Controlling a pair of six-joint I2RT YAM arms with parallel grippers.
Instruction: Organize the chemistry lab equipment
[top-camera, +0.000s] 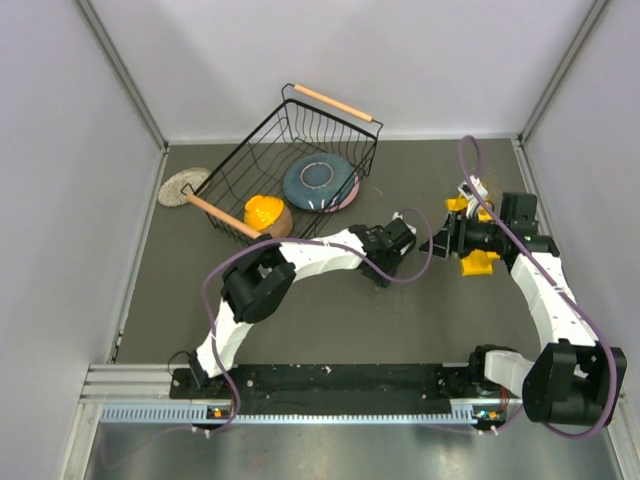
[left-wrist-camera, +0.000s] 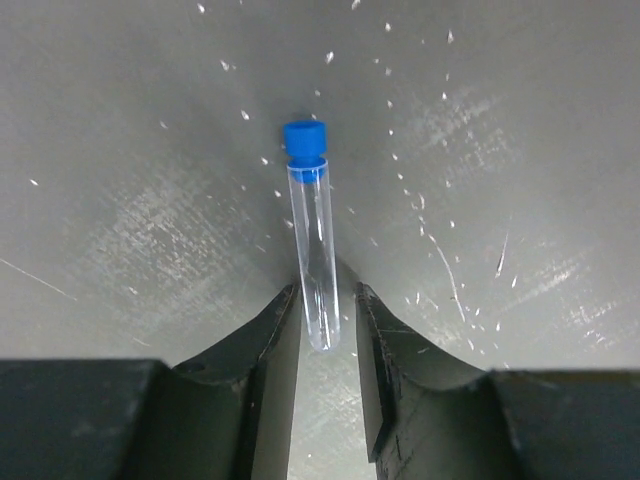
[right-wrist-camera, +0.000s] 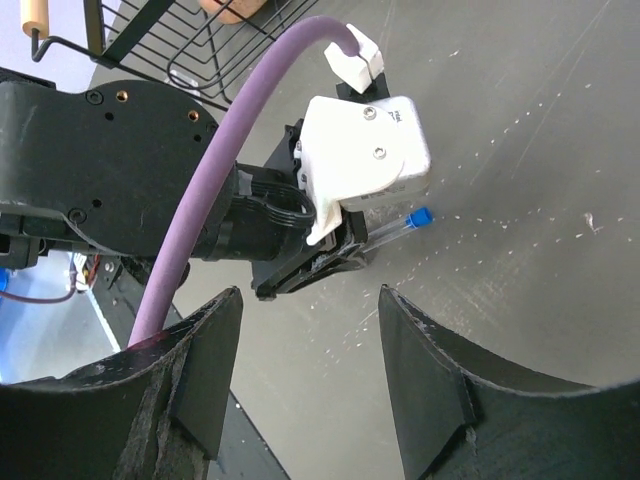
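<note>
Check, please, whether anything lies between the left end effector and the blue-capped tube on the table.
Nothing visible does. The tube lies on the table with its round end between the left end effector's open fingers, cap pointing away.

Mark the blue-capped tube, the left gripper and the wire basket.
blue-capped tube (left-wrist-camera: 314, 240): left wrist view, on its clear body.
left gripper (left-wrist-camera: 326, 292): left wrist view, midway between its fingertips.
wire basket (top-camera: 333, 102): top external view, on its far wooden handle.

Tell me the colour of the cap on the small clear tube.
Blue cap, best seen in the left wrist view.
</note>
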